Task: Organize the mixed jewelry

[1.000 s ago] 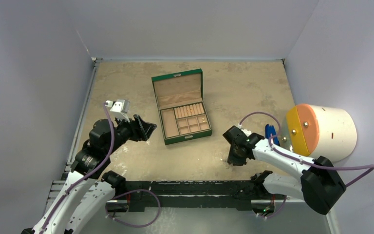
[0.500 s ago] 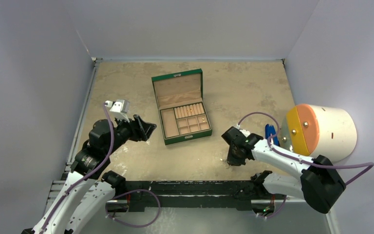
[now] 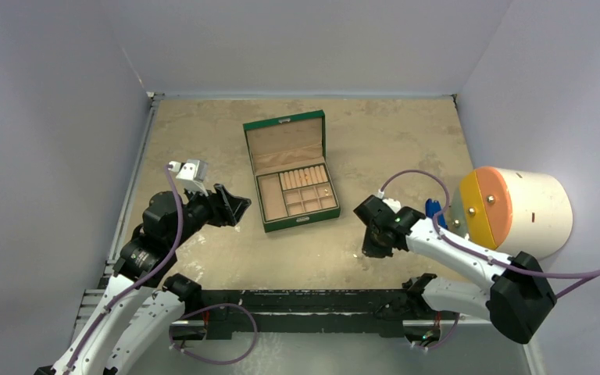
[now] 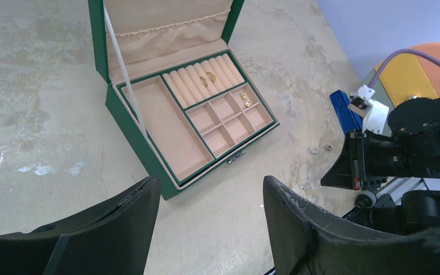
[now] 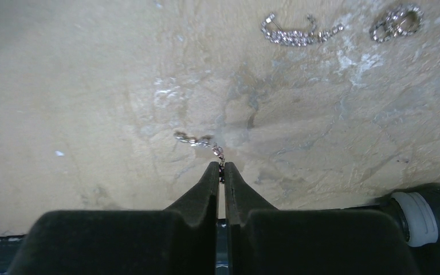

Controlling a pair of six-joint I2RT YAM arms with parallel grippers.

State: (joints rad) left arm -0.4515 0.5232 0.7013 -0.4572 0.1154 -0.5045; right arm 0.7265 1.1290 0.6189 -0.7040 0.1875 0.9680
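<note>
The open green jewelry box [image 3: 291,172] stands mid-table and also shows in the left wrist view [image 4: 149,154]. Gold pieces sit on its ring rolls [image 4: 211,76] and in a small compartment [image 4: 244,98]. My right gripper [image 5: 220,167] is shut on one end of a small silvery chain-like piece [image 5: 197,139], close above the table at the near right [image 3: 369,251]. A curved silvery piece [image 5: 298,35] and a small silvery ring [image 5: 398,23] lie loose just beyond it. My left gripper [image 4: 212,229] is open and empty, hovering left of the box [image 3: 234,207].
A large white cylinder with an orange and yellow face [image 3: 516,211] lies at the right wall. A blue clip-like tool [image 3: 431,209] lies beside it. Grey walls close in three sides. The table's near edge runs just behind my right gripper.
My right gripper has shifted slightly left and away from the near edge, and has closed. The left arm has not moved.
</note>
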